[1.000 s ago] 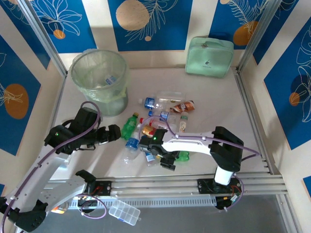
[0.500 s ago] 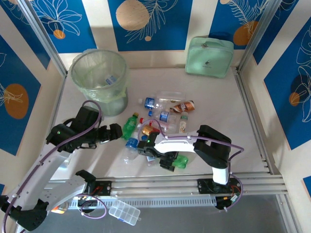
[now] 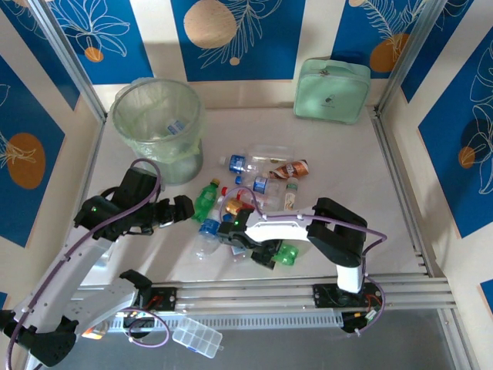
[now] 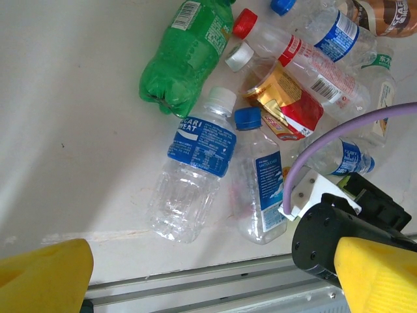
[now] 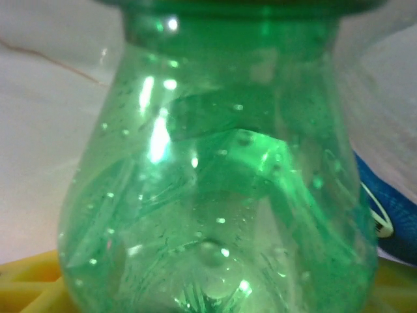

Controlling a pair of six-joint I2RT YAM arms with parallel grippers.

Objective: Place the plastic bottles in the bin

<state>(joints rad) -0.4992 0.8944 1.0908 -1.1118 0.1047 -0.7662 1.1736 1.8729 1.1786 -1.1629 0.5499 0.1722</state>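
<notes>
Several plastic bottles (image 3: 262,173) lie heaped mid-table, clear or green. The bin (image 3: 158,123), lined in pale green, stands at the back left with one blue-labelled bottle (image 3: 176,127) inside. My right gripper (image 3: 266,258) is low at the heap's near edge. A green bottle (image 5: 215,163) sits between its yellow fingers (image 5: 26,280), which are still closing round it; this green bottle (image 3: 287,253) pokes out to the right. My left gripper (image 3: 179,210) hovers open left of the heap, above a clear blue-labelled bottle (image 4: 195,173) and another green bottle (image 4: 186,59), holding nothing.
A mint-green zippered case (image 3: 331,90) leans at the back wall. A clear compartment box (image 3: 197,337) lies in front of the rails. The aluminium rail (image 4: 195,287) runs along the table's near edge. My right arm (image 4: 339,228) lies close to the left gripper's right finger.
The right arm folded in and slid its gripper slightly left along the heap's near edge, and its jaws narrowed round the green bottle. The left arm barely moved.
</notes>
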